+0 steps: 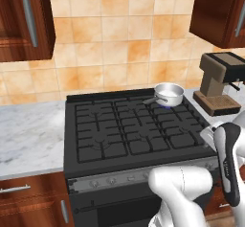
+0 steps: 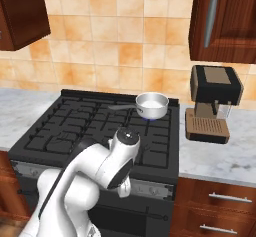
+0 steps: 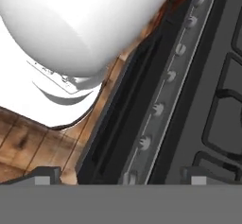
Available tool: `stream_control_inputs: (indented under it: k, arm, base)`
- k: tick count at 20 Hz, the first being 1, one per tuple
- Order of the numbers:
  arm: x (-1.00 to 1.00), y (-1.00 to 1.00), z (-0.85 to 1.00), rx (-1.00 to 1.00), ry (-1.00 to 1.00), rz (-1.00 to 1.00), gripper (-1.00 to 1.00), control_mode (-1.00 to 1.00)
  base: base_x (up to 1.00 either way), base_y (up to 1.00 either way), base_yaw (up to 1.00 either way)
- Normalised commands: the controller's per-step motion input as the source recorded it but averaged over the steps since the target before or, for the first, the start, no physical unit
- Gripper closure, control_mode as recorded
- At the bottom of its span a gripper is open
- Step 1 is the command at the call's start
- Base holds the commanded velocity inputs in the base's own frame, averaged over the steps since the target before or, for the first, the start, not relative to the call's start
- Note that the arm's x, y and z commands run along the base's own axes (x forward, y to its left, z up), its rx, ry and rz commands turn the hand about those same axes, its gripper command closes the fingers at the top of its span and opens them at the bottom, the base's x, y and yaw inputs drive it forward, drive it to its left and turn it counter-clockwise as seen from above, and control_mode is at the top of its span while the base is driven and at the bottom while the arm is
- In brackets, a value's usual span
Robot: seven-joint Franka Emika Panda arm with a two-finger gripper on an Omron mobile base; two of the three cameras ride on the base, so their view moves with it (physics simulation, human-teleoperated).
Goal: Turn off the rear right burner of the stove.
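**Ana:** Closest to the lens in the hand view are the two dark tips of the gripper [image 3: 120, 176], standing wide apart with nothing between them.

**Ben:** And beyond them?

**Ana:** Going left to right there: wooden floor, then the dark oven door, then the grey knob strip [image 3: 163, 102] running as a long diagonal from bottom centre to upper right, then the black grates. The strip's long axis lies roughly across the line of sight, so the knobs lie side by side in a row.

**Ben:** Where is the rear right burner [image 1: 164, 105]?

**Ana:** At the stove's [image 1: 124, 125] back right corner, with a faint blue glow under a small steel saucepan [image 1: 170, 93]. In the left base view the marble bench [image 1: 28, 135] is on the left, the stove in the middle, and a coffee machine [image 1: 217, 82] to its right.

**Ben:** Anything in the way?

**Ana:** Nothing lies between the gripper and the strip. I judge the hard part is choosing among near-identical knobs; which one governs that burner I cannot tell.
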Motion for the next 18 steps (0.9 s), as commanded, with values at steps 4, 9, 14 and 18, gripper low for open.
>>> stream_control_inputs:
  k: [4, 9, 14, 18]
  arm:
    - [-0.08, 0.00, -0.65, -0.02, -0.20, 0.12, -1.00, -1.00]
    - [-0.12, -0.02, -0.50, 0.00, -0.27, 0.05, -1.00, -1.00]
    - [-0.22, -0.06, -0.38, 0.00, -0.30, 0.00, -1.00, -1.00]
    - [-0.08, -0.02, -0.39, 0.00, -0.21, 0.00, -1.00, -1.00]
  base:
    - [0.00, 0.00, 0.00]
    - [0.00, 0.00, 0.00]
    - [0.00, 0.00, 0.00]
    - [0.00, 0.00, 0.00]
